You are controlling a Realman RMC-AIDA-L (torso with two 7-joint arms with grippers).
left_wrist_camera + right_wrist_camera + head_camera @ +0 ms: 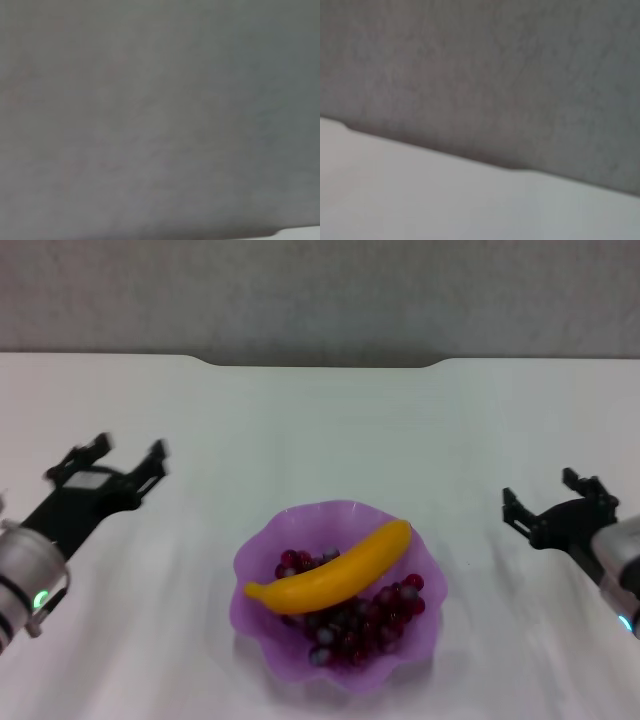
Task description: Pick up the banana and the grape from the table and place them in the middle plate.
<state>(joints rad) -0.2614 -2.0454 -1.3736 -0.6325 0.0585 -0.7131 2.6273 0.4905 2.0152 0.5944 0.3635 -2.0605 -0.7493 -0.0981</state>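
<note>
Across the plain white flat surface, translucent purple scalloped plate already holding curved yellow banana atop dark red grape bunch. Left claw and right claw both spread, empty, well apart from it. Placing seemingly finished; next, probably only parking.

Probably lab or test bench: bare white table with notched far edge, plain grey wall across frame top.

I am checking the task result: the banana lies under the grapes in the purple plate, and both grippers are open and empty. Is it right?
Not quite. In the head view the banana lies on top of the grapes in the purple plate. The left gripper and right gripper are open and empty.
</note>
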